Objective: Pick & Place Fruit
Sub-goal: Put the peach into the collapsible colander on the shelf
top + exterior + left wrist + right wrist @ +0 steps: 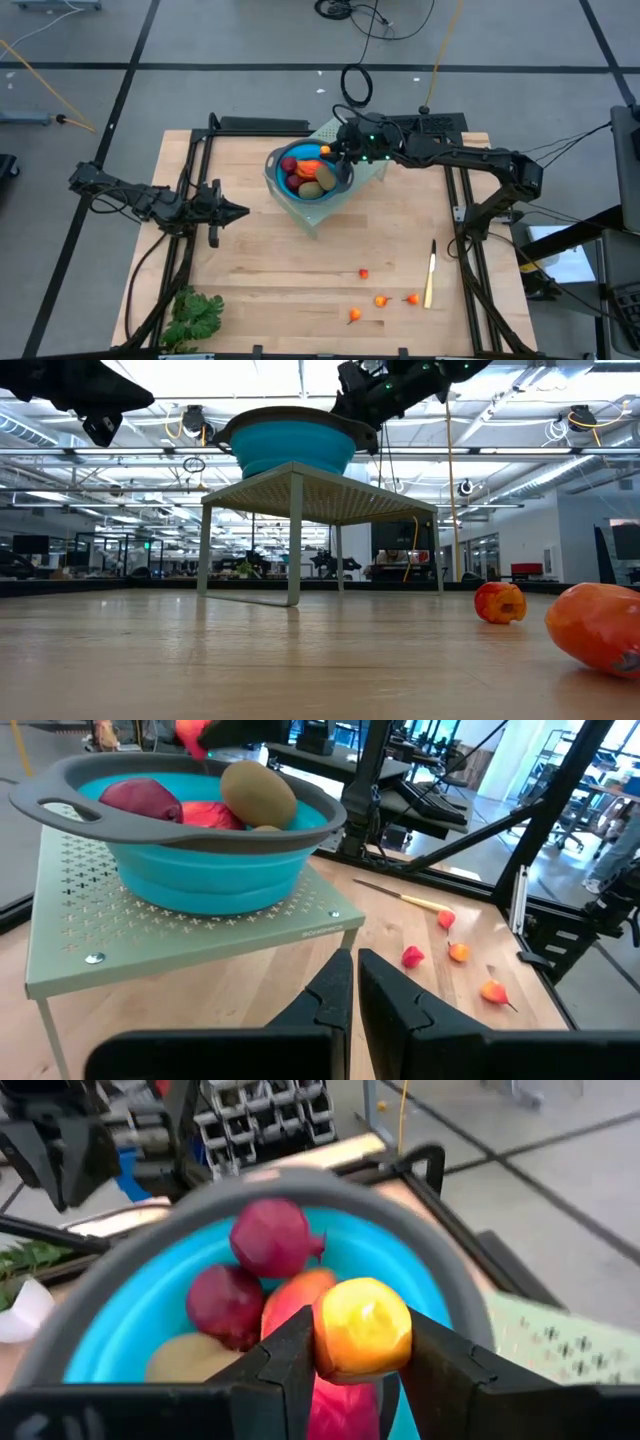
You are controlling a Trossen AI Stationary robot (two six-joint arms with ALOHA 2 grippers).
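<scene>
Gripping orange-yellow fruit, right hand part-open above blue bowl.

We see even, bright overhead light on the table from above, with only soft, short shadows. In the low view the ceiling lights blow out to white glare, and the nearest orange-red piece is blurred, as is the foreground wood. In the right wrist view the near fingers look soft and the background is out of focus.
</scene>
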